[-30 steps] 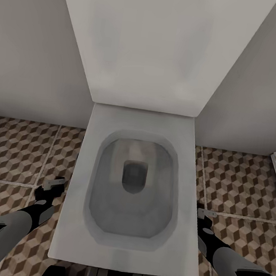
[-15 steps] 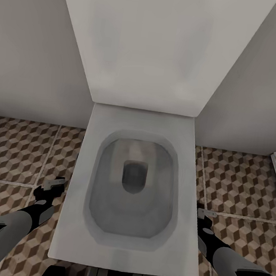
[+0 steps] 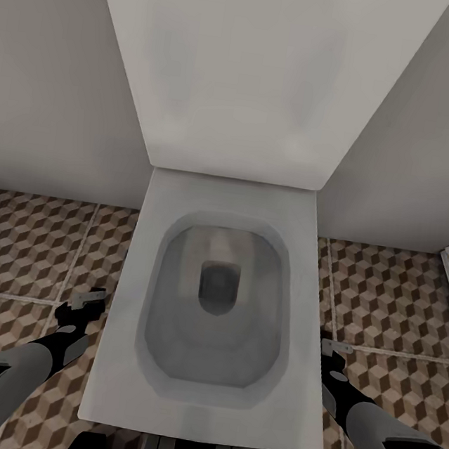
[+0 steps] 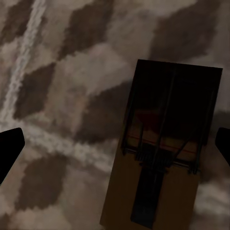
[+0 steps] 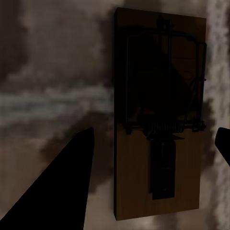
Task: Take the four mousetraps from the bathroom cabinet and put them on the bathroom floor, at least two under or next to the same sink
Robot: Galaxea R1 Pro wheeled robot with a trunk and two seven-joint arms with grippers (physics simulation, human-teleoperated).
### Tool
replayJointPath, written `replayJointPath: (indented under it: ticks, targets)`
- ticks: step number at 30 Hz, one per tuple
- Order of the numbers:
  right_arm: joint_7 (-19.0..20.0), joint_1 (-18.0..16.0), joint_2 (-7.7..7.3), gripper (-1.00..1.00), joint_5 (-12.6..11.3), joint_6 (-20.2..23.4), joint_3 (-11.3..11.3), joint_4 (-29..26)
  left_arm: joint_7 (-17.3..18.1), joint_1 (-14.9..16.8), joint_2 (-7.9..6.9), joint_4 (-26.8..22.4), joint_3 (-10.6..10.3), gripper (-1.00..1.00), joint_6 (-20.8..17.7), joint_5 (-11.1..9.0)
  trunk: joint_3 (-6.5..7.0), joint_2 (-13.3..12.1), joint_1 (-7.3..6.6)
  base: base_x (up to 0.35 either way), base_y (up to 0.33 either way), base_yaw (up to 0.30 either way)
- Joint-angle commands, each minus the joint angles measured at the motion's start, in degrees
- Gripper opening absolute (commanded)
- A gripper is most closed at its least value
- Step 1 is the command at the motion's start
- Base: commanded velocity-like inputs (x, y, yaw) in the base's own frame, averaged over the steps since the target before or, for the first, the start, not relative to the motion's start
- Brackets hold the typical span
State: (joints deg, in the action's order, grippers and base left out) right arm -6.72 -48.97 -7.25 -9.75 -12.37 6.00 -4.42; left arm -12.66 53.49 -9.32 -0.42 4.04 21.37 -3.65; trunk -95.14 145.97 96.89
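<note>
Left hand (image 3: pixel 81 303): low beside the toilet (image 3: pixel 218 301), fingers spread wide and grasping nothing; in the left wrist view a mousetrap (image 4: pixel 163 153) lies flat on the bathroom floor (image 3: pixel 24 241) between the two dark fingertips (image 4: pixel 10 148), touching neither.
Right hand (image 3: pixel 332 352): low on the toilet's other side, likewise released; its wrist view has a second mousetrap (image 5: pixel 160 120) flat on the tiles between the fingertips (image 5: pixel 64 187), apart from both.
Step in hand: judged to be the setting-down of two traps, one per arm, both apparently already resting on the floor.
Doing it well: lift each hand straight up, fingers kept spread, so no tip drags a board or trips its spring bar; then check placement, since a toilet stands here rather than the sink the task calls for.
Containers: toilet bowl, lid raised against the wall, holds only a dark drain opening; no trap inside.
Cabinet: whereabouts cannot be told from here.
</note>
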Motion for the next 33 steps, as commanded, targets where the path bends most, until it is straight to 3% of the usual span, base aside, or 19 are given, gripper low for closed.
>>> replayJointPath:
  ticks: [1,28,33]
  targets:
    - [-0.40,-0.02,-0.04,1.00,-0.87,3.49,-0.29,0.12,0.18,0.04,0.03,0.07,0.35,1.00,0.26,-0.22,-0.04,0.00,0.04,0.000,0.000,0.000]
    - [-0.40,-0.05,-0.04,1.00,-0.88,3.49,-0.29,0.12,0.44,0.04,0.21,0.07,0.35,1.00,0.25,-0.21,-0.04,0.00,0.04,0.000,0.000,0.000]
    - [-0.40,-0.06,-0.04,1.00,-0.88,3.48,-0.29,0.12,0.44,0.04,0.24,0.07,0.35,1.00,0.22,-0.21,1.07,-0.07,-0.09,0.000,0.000,0.000]
